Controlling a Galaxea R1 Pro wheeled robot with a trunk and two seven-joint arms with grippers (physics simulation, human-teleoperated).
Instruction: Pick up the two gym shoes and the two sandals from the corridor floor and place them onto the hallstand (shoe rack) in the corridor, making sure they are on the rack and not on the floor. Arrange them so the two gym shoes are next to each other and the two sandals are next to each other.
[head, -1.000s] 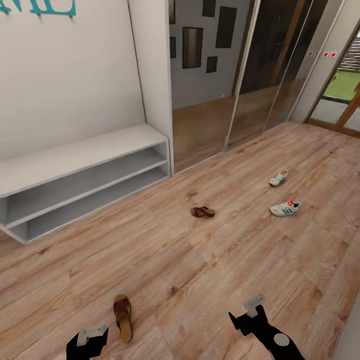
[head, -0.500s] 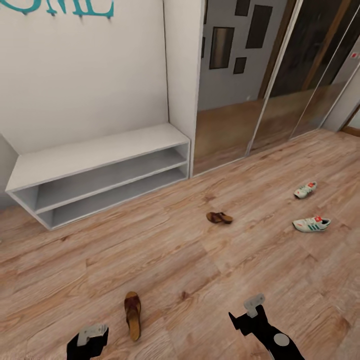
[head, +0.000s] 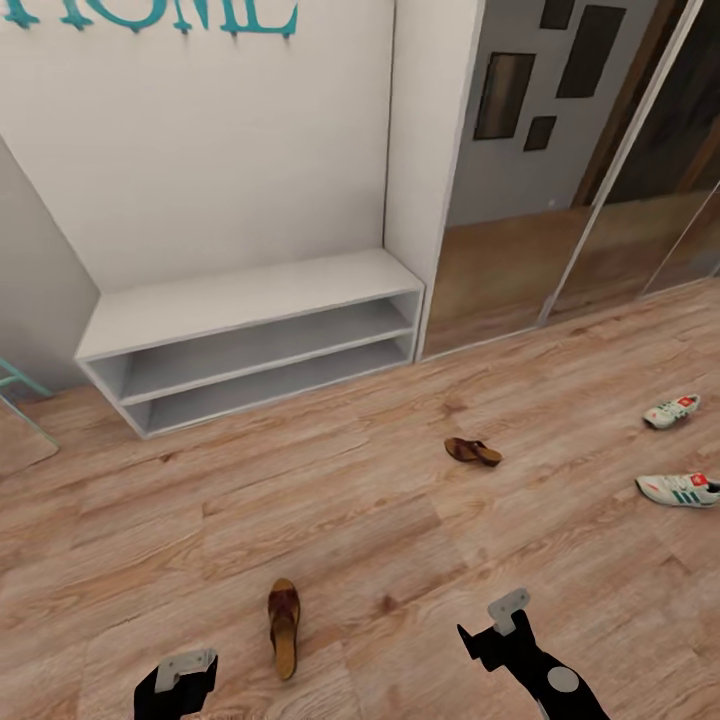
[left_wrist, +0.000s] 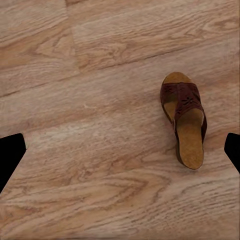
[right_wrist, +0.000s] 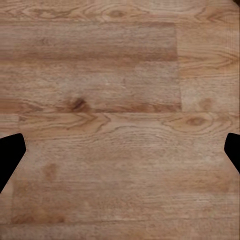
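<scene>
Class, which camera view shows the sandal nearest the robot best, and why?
The left wrist view: the nearest sandal appears large, with its brown strap and tan footbed clear. The head view shows it small on the wood floor. The right wrist view gives bare planks.

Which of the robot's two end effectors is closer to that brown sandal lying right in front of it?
The left. The left end effector sits just beside the near sandal, toward the robot's left. The right end effector is farther off, on the sandal's other side.
</scene>
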